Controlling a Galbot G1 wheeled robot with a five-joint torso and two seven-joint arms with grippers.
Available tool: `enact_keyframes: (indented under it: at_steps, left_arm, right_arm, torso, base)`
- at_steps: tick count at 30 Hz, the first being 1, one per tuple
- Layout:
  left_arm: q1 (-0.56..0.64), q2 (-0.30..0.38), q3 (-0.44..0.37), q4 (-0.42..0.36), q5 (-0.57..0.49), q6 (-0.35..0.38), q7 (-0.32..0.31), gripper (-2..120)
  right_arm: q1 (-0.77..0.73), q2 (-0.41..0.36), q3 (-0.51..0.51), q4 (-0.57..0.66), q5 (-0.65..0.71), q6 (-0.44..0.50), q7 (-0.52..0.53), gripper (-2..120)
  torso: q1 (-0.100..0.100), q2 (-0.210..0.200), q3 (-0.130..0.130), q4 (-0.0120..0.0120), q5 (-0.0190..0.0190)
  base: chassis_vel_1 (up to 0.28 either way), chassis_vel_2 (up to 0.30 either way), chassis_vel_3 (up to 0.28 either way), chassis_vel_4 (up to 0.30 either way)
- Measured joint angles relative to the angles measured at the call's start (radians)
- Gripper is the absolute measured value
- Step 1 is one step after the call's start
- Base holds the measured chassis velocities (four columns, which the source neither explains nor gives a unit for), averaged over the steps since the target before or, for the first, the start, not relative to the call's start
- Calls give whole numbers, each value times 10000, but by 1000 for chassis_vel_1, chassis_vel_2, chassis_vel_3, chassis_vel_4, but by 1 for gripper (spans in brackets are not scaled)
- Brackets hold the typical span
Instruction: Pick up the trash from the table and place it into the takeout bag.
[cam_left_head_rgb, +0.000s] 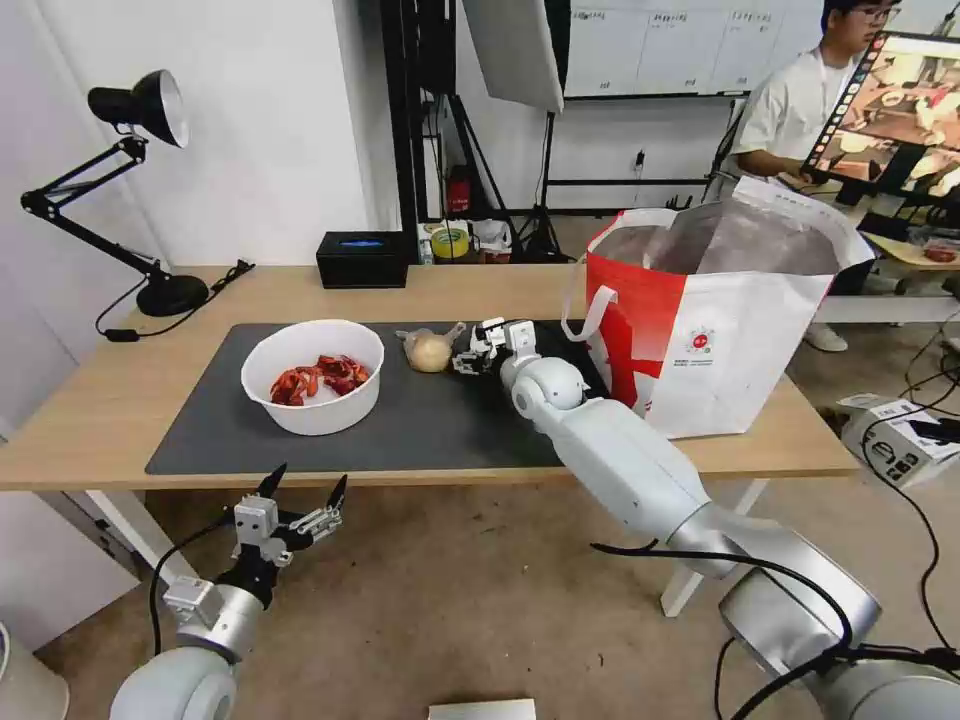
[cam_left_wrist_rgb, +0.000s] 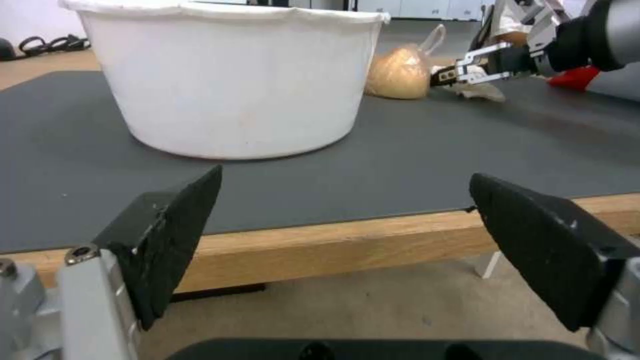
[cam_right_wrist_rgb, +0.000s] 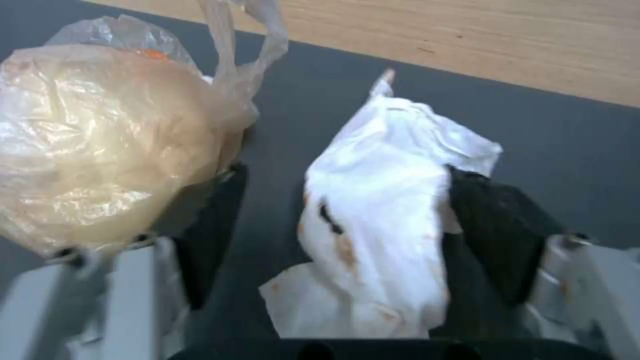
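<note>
Table (cam_left_head_rgb: 120, 400): your long light-wood desktop carries a dark grey mat (cam_left_head_rgb: 420, 420) across its middle; the trash lies on the mat.
Takeout bag (cam_left_head_rgb: 720, 340): it stands upright on the table's right end, one corner on the mat, mouth open so you see the silver lining.
Right arm: you have it stretched over the front edge of the table, its wrist above the mat just left of the bag.
Bowl (cam_left_head_rgb: 313, 376): white and round, with red crayfish shells inside, it sits on the left half of the mat. From the left wrist you see its side wall (cam_left_wrist_rgb: 233, 80).
Knotted bag (cam_left_head_rgb: 430, 350): the clear bag with the beige lump rests on the mat between the bowl and your right gripper, against that gripper's outer finger (cam_right_wrist_rgb: 213, 225).
Right gripper (cam_left_head_rgb: 470, 358): down at the mat, fingers apart, with the tissue between them.
Tissue (cam_right_wrist_rgb: 380, 210): crumpled, white, stained brown, lying on the mat and touching one finger pad.
Left gripper (cam_left_head_rgb: 305, 490): it is held level in front of the table's front edge, at about table-top height, fingers spread wide, holding nothing.
</note>
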Motion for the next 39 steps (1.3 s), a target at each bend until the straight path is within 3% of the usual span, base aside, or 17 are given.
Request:
enact_keyframes:
  at_steps: [21,32,39]
  left_arm:
    - [129,54,-77,-197,-16,-14,-16,100]
    - [221,73,-125,-332,-12,-18,-44,100]
    - [319,99,-198,-416,-29,-18,-58,100]
  right_arm:
    - [-201,-235,69,236,209,-161,-10,0]
    - [-473,-896,383,1574,396,121,93,0]
    - [-1323,-2709,905,5461,1233,155,369,0]
  torso:
    - [0,0,0,-1,0]
    - [0,-1,0,-1,1]
    - [-1,0,0,-1,3]
  base:
    - [0,0,0,0]
    - [0,0,0,0]
    - [0,0,0,0]
